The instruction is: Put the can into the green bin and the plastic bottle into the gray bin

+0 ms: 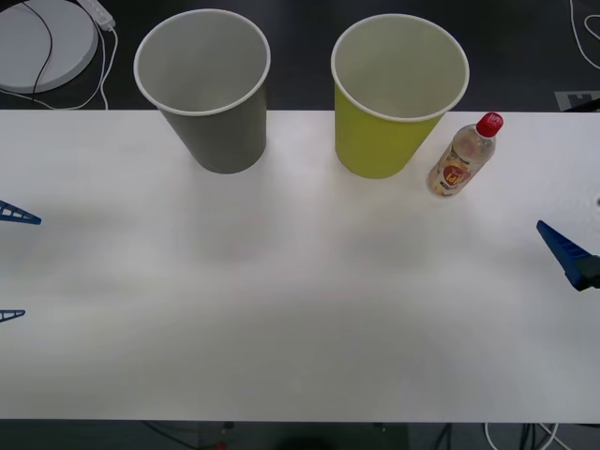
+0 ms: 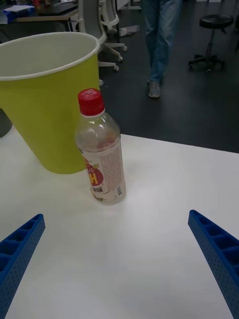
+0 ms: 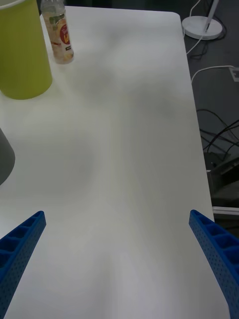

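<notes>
Near edge, white table (image 1: 300, 309): left hand (image 1: 11, 264) at the left margin and right hand (image 1: 569, 253) at the right margin, both well above the top, fingers spread wide, holding nothing. Far edge: gray bin (image 1: 214, 89), green bin (image 1: 389, 98), then the plastic bottle (image 1: 461, 157) upright just beside the green bin. The right wrist view shows the bottle's red cap (image 2: 90, 101), while the left wrist view cuts the cap off.

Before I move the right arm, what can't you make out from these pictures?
- Bin floors: the green bin and gray bin walls hide any can, front view.
- Plastic bottle label text: partly turned away, right wrist view.
- Right tool, left tool: open, cut off by edges.
</notes>
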### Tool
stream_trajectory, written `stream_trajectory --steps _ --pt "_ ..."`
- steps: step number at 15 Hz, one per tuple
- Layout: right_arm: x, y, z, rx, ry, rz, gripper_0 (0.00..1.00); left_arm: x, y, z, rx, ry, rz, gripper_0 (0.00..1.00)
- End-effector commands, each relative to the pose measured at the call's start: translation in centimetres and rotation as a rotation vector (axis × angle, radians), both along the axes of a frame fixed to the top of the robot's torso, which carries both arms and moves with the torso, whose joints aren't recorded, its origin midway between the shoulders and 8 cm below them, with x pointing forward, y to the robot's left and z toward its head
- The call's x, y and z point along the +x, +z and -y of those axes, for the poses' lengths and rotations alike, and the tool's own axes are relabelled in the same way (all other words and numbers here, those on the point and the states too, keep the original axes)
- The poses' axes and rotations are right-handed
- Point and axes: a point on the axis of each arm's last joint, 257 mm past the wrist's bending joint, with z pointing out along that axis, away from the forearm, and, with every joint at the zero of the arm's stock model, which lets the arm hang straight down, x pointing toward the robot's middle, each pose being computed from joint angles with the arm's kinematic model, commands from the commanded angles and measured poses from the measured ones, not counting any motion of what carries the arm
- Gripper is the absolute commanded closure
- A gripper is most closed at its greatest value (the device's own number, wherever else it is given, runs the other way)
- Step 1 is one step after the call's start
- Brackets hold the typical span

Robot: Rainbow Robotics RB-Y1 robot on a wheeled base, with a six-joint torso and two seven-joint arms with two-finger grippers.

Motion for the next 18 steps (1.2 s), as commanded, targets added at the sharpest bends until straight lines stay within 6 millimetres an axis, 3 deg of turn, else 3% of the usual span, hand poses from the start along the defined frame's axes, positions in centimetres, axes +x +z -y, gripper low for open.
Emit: stream_trajectory --steps 1,18 --pt "0.7 -0.9 -0.3 0.005 0.007 -0.009 0.0 0.0 0.0 0.0 0.0 0.0 0.0 0.0" --pt "7.0 -3.3 -2.7 -0.015 0.042 0.017 0.0 0.0 0.0 0.0 0.0 0.0 0.0 0.0"
